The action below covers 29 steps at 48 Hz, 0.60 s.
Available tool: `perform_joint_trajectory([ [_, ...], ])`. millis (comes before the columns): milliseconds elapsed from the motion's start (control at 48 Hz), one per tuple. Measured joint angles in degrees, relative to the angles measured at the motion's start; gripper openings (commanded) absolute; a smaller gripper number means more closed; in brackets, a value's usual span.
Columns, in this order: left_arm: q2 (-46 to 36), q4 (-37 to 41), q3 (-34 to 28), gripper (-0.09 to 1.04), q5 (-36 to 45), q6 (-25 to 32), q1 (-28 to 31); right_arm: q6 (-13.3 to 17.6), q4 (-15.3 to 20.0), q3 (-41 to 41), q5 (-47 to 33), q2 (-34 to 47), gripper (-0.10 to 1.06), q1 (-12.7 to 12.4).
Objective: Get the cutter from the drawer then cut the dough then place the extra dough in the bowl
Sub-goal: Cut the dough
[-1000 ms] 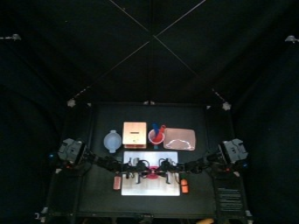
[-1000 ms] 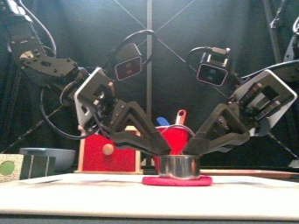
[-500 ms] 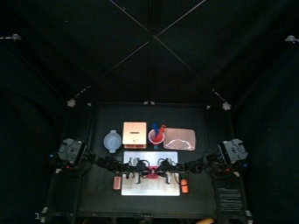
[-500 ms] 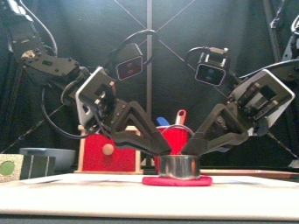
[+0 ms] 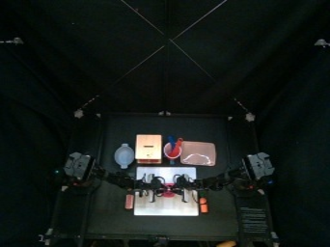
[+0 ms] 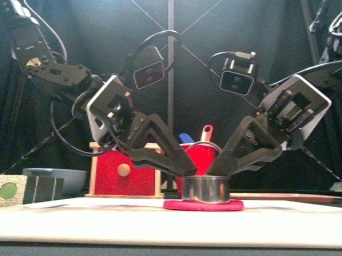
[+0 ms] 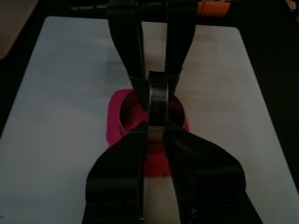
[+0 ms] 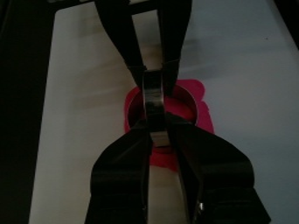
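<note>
Clamped on the cutter (image 6: 203,189) from opposite sides with left pincer (image 6: 183,182) and right pincer (image 6: 225,181), pressing it flat into the dough (image 6: 203,207) on the board (image 5: 145,207), probably for an even cut.

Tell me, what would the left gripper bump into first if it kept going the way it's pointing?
The metal cutter: the left gripper is right at it, on the pink dough. Just past it, probably, the right gripper.
</note>
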Motion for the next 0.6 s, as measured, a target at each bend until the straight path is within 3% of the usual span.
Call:
perform_joint_trajectory([
  [292,-1.5,0.5,0.1,0.77,0.0,0.0,-0.2,0.4,0.2,-1.8,0.9,-0.2,0.79,0.2],
  [604,-4.5,1.8,1.2,0.78,-0.4,1.3,1.0,0.3,-2.6,-3.9,2.4,-2.0,0.80,0.1],
])
